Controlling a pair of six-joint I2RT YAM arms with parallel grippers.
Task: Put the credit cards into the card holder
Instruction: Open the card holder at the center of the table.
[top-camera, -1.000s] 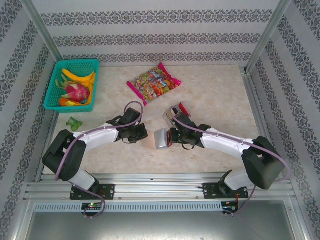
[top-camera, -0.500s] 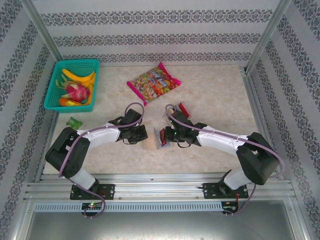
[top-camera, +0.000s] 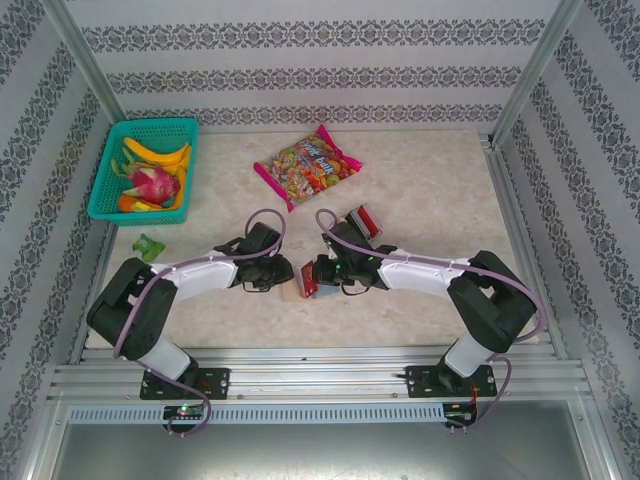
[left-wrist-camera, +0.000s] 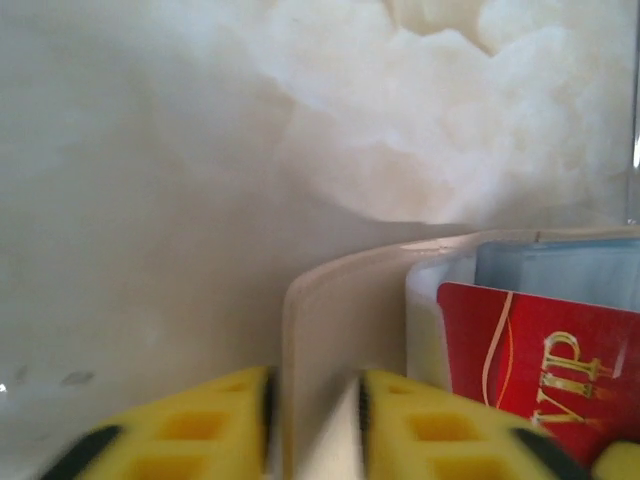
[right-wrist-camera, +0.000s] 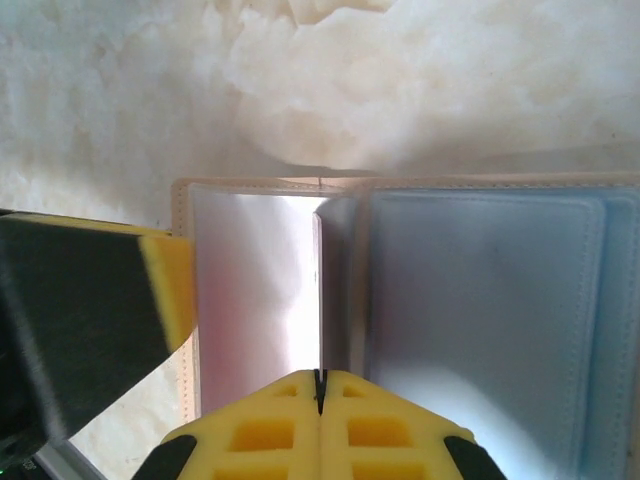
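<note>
Down in the middle of the table sits the open card holder. A red card stands inside it. The left gripper is opening at the holder's tan flap. The right gripper is squeezed tight on the red card's thin edge. Farther back lie a candy bag and a green basket.

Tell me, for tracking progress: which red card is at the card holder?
The gold-lettered VIP red card, lying inside the card holder; the other red card sits apart.
</note>
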